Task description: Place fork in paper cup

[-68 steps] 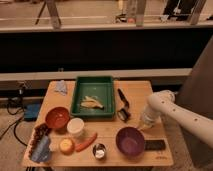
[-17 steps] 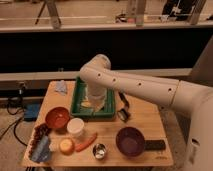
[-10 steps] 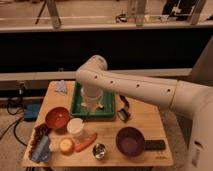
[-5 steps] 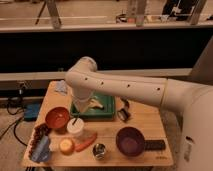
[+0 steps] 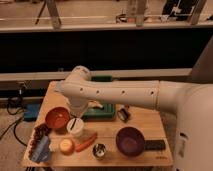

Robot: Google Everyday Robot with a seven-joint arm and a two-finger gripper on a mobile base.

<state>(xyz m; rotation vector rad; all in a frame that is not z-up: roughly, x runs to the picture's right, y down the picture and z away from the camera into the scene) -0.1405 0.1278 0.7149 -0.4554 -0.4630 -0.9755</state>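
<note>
The paper cup (image 5: 76,128) is short and white and stands at the table's front left, between the red-brown bowl (image 5: 56,118) and the green tray (image 5: 101,111). My gripper (image 5: 77,115) hangs from the bent white arm directly over the cup's mouth, very close to it. A thin sliver that looks like the fork (image 5: 73,123) slants into the cup's mouth just under the gripper. Most of the fork is hidden by the gripper and the cup.
The purple bowl (image 5: 131,141) and a flat black object (image 5: 155,145) are at the front right. A small metal cup (image 5: 99,150), a carrot (image 5: 86,142) and an orange (image 5: 66,145) lie near the front edge. A black-handled utensil (image 5: 123,114) lies right of the tray. A blue bag (image 5: 41,149) lies at the front left corner.
The arm has swung from over the green tray leftward and toward the front, and the gripper is now above the paper cup.
</note>
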